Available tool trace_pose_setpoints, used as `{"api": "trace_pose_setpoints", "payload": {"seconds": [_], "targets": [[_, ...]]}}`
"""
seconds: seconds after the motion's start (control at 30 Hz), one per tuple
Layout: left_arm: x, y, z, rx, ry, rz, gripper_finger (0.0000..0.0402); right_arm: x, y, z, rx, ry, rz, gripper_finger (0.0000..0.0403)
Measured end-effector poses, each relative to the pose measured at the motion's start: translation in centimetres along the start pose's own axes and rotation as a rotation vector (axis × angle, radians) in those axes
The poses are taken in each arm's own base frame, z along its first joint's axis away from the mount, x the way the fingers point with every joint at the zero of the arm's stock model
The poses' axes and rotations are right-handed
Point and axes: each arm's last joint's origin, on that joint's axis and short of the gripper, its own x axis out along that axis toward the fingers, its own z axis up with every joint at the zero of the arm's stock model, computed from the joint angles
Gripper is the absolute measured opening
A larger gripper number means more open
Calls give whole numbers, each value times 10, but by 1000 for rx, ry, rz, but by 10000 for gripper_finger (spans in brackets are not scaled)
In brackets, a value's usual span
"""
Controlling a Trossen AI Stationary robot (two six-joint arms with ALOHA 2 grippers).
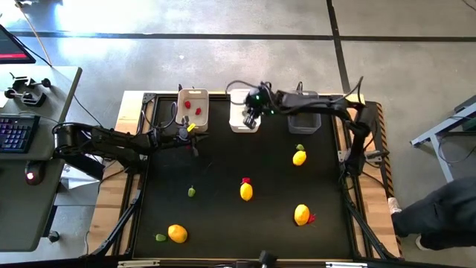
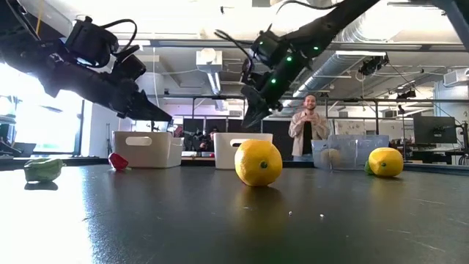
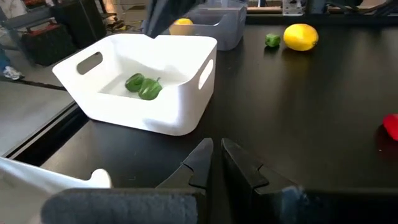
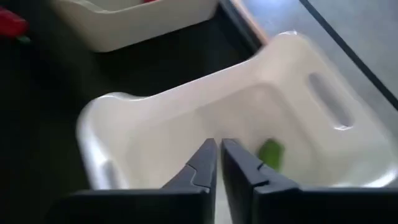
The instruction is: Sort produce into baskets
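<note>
Right gripper hangs directly over the bright white basket, jaws pinched almost together with nothing between them, and green pieces lie on the basket floor below, so I judge this a drop-off just finished. Left gripper hovers low over the bench just in front of the beige basket, jaws likewise narrow and empty; red pieces sit inside that basket.

Loose on the bench: a green piece near the middle-left, another touching a yellow fruit at the front-left corner, and more yellow fruits with small red bits beside them.

Next, the right arm needs to lift clear of the basket rim, swing out, and spread its jaws before descending on a piece.

The basket's long axis runs front to back. The middle green piece looks roughly upright-oval, though it's too small to be sure which way it points.
</note>
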Motion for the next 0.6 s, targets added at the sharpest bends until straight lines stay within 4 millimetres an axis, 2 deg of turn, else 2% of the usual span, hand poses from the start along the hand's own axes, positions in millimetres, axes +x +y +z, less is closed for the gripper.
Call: {"api": "trace_pose_setpoints", "payload": {"seconds": [0.17, 0.33, 0.6], "targets": [[0, -1, 0, 10, -5, -28, 16, -15, 33, -27, 29, -85, 56, 22], [1, 0, 2, 25, -10, -26, 16, -34, 61, -54, 52, -188, 120, 3], [1, -3, 1, 27, -3, -101, 16, -64, 83, -95, 72, -304, 169, 2]]}}
